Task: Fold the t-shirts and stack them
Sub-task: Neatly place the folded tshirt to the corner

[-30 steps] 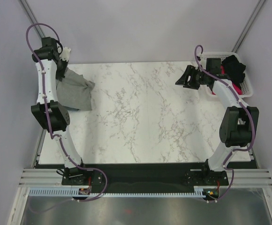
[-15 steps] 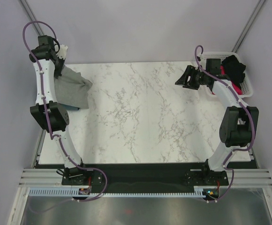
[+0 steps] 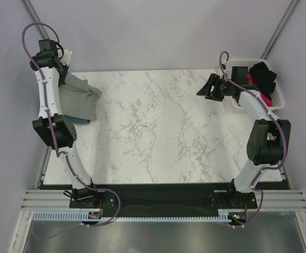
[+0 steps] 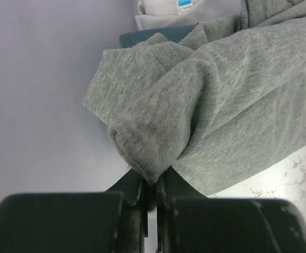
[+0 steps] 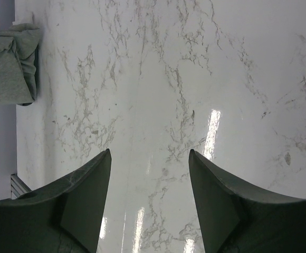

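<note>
fingers (image 4: 136,188) of the left gripper (image 4: 154,182) are pressed together on a thick fold of the grey t-shirt (image 4: 221,105), pinching the cloth right at their tips. this gripper sits above the far left corner of the marble table (image 3: 163,132). from the pinch the grey t-shirt (image 3: 79,100) hangs in bunched, loose folds down onto the left edge of the table. just past the pinched fold, a dark sliver of the teal t-shirt (image 4: 147,36) shows under the grey cloth. from above, a thin blue strip of it (image 3: 82,120) peeks out at the grey shirt's lower edge, on the left side of the table.

over the far right part of the table the right gripper (image 3: 208,87) hovers with its fingers (image 5: 84,195) spread wide and nothing between them; only bare marble shows in the gap (image 5: 149,154).

beyond the far right corner of the table stands a white basket (image 3: 279,100). a black t-shirt (image 3: 264,76) is heaped in it, with a pink t-shirt (image 3: 271,98) showing beneath the black one.
</note>
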Available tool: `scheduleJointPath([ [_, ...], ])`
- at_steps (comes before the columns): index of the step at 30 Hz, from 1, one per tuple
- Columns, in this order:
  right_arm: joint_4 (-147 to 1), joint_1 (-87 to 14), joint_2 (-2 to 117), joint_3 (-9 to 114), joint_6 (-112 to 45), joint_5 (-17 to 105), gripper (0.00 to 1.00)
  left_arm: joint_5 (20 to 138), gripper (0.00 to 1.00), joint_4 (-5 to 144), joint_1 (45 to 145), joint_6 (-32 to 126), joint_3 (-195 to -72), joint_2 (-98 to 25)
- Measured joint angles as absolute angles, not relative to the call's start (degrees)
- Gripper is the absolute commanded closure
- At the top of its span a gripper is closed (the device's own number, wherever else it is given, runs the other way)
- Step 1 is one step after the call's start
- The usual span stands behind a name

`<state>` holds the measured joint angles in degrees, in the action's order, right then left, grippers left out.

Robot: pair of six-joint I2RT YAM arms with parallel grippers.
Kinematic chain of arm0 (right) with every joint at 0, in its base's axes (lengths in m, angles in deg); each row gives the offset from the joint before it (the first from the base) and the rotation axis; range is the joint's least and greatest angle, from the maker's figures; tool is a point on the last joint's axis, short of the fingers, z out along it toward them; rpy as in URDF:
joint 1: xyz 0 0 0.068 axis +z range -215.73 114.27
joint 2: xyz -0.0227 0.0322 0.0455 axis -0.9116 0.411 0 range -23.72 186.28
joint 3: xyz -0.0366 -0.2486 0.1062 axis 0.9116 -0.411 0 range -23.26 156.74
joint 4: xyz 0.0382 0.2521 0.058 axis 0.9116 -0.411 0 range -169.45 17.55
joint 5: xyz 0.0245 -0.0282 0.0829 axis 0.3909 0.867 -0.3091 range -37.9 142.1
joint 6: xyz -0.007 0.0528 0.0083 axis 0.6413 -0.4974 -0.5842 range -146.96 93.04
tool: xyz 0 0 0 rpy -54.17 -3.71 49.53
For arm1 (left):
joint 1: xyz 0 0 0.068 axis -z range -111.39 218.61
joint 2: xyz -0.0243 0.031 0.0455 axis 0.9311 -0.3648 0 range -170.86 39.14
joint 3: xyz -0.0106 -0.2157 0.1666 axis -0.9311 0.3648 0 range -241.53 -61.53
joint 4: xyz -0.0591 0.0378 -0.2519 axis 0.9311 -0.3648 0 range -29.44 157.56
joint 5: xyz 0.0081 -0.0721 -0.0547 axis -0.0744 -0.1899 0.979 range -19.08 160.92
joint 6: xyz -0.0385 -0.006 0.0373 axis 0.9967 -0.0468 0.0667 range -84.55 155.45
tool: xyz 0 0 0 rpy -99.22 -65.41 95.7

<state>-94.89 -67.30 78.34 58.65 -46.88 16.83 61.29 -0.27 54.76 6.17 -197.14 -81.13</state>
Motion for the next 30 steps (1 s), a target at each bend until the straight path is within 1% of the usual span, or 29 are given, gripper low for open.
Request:
scheduleJointPath([
  [5, -94.7, -67.3, 78.3, 58.5, -47.0, 16.8, 0.31, 58.3, 0.98, 1.4, 53.6, 6.2, -197.1, -82.1],
  [12, -94.5, -67.3, 78.3, 58.5, -47.1, 16.8, 0.31, 54.5, 0.98, 6.3, 51.5, 6.2, -196.1, -87.1],
  [21, -94.1, -67.3, 78.3, 57.7, -47.1, 16.8, 0.31, 52.2, 0.98, 10.3, 50.0, 6.2, -196.2, -92.3],
  [30, -93.9, -67.3, 78.3, 57.2, -47.1, 16.8, 0.31, 51.4, 0.98, 12.5, 50.0, 6.2, -196.8, -94.8],
])
